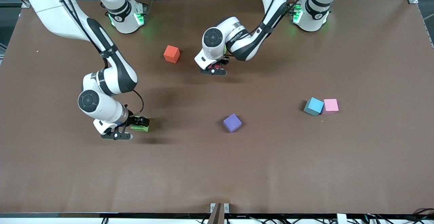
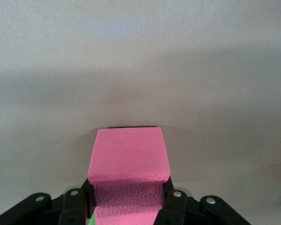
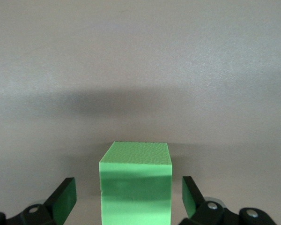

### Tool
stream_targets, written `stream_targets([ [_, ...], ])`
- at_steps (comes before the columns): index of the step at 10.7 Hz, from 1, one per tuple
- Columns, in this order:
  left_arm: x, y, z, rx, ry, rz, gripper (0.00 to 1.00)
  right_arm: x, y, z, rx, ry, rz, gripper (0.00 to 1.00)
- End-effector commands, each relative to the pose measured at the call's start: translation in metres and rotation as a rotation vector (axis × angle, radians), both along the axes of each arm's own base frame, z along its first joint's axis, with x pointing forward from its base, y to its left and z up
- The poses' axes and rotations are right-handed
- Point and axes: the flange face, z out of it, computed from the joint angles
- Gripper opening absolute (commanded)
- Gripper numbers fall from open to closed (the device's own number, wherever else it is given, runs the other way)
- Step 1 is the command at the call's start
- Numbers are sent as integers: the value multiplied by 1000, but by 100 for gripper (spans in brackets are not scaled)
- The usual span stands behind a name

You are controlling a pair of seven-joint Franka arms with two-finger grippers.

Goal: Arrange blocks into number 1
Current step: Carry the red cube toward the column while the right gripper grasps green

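Observation:
My left gripper (image 1: pixel 214 68) is low over the table's middle, toward the robots' bases, and is shut on the red block (image 1: pixel 213 66). In the left wrist view the block (image 2: pixel 129 159) looks pink, squeezed between the fingers (image 2: pixel 175 206). A green sliver (image 2: pixel 90 219) shows at its lower edge, and the rest of that thing is hidden. My right gripper (image 1: pixel 139 123) stands open around a light green block (image 1: pixel 140 127) on the table at the right arm's end. In the right wrist view this block (image 3: pixel 136 187) has a gap to each finger (image 3: pixel 65 199). The purple block (image 1: pixel 232 122) lies mid-table, and the pink block (image 1: pixel 331 105) lies toward the left arm's end.
A teal-blue cube (image 1: pixel 313 106) touches the pink block on the side toward the purple one. An orange cube (image 1: pixel 172 54) sits beside the left gripper, toward the right arm's base. The brown table (image 1: pixel 217 169) stretches bare toward the front camera.

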Motion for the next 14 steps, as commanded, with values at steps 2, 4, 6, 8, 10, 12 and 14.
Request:
stream_targets([
  [2,-6,7,-3,43,-32,-12,0,3,-12,-20,-20,-13,-5,100],
  [4,-9,8,-5,50,-35,-23,0,2,-12,-22,-21,-6,-12,78],
  [6,-20,8,-5,56,-25,-39,0,-6,-19,-30,-20,18,-33,9],
  [8,-26,10,-3,60,-22,-47,0,-13,-14,-26,-27,32,-44,9],
  [10,-27,11,-4,64,-20,-48,0,-22,15,-4,-50,68,-87,9],
  [12,-30,13,-6,70,-16,-51,0,-30,51,4,-55,59,-111,9],
  [14,-34,13,-6,71,-13,-54,0,-41,88,17,-56,41,-100,10],
])
